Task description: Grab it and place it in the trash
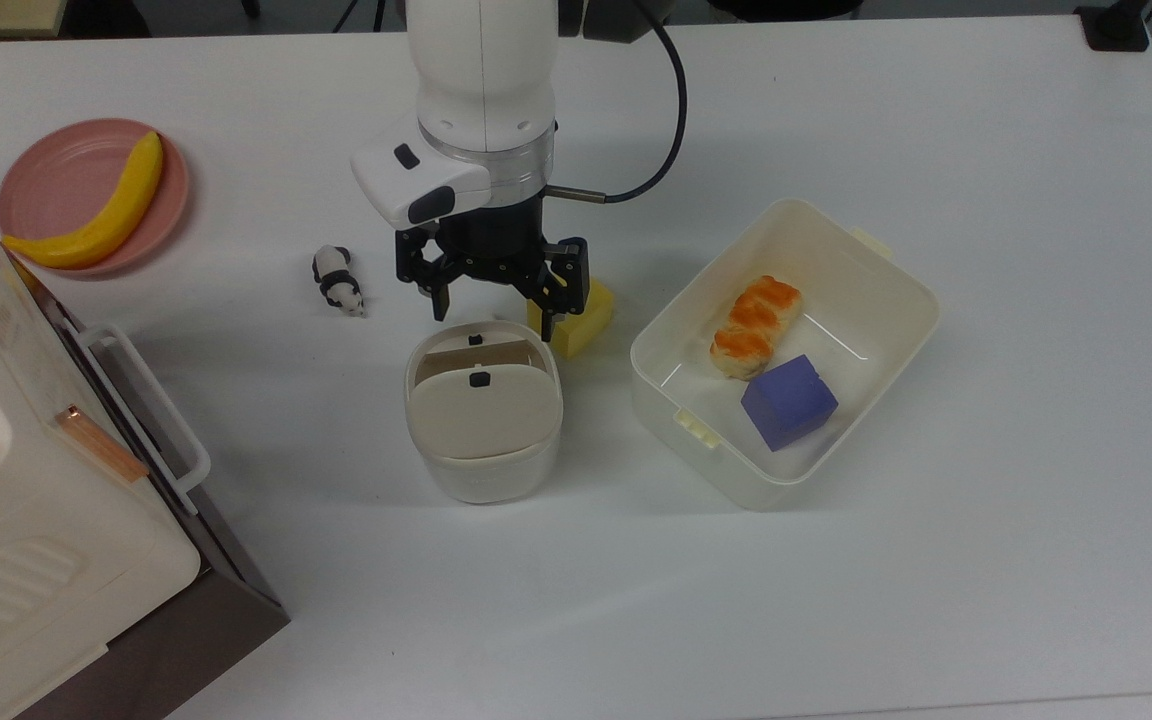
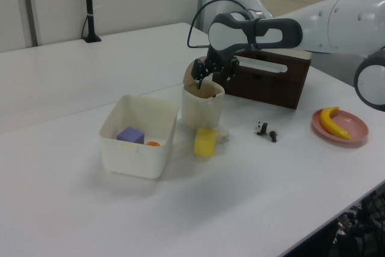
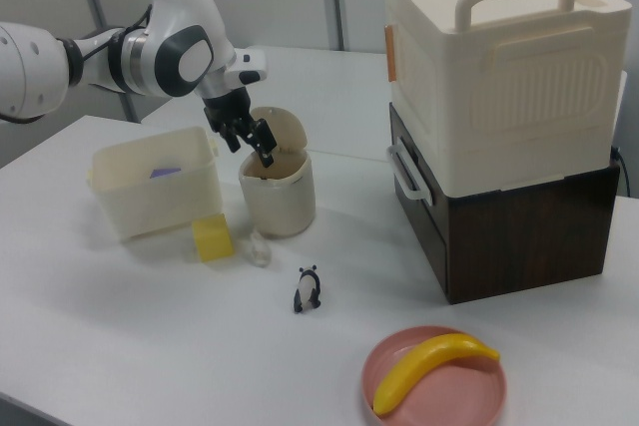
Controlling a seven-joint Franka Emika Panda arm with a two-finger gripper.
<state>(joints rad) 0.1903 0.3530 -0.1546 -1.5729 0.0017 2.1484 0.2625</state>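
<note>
My gripper (image 1: 493,300) hangs open just above the back rim of the trash (image 1: 481,480), a small cream bin whose flap lid is tilted up. In the left view the gripper (image 2: 207,76) sits over the bin's (image 2: 198,111) opening, and the right view shows the gripper (image 3: 255,142) over the bin (image 3: 282,205) as well. Nothing is between the fingers. The crumpled paper ball (image 3: 258,248) lies on the table beside the yellow cube (image 3: 212,238), outside the bin. It appears as a pale lump (image 2: 223,138) in the left view. In the top view the gripper hides it.
A panda figurine (image 1: 338,281) stands at the top view's left of the gripper. The open cream tub (image 1: 901,275) holds a bread piece (image 1: 756,325) and a purple cube (image 1: 789,402). A pink plate (image 1: 56,180) carries a banana (image 1: 101,215). A cream-and-brown cabinet (image 1: 56,520) fills the top view's lower left.
</note>
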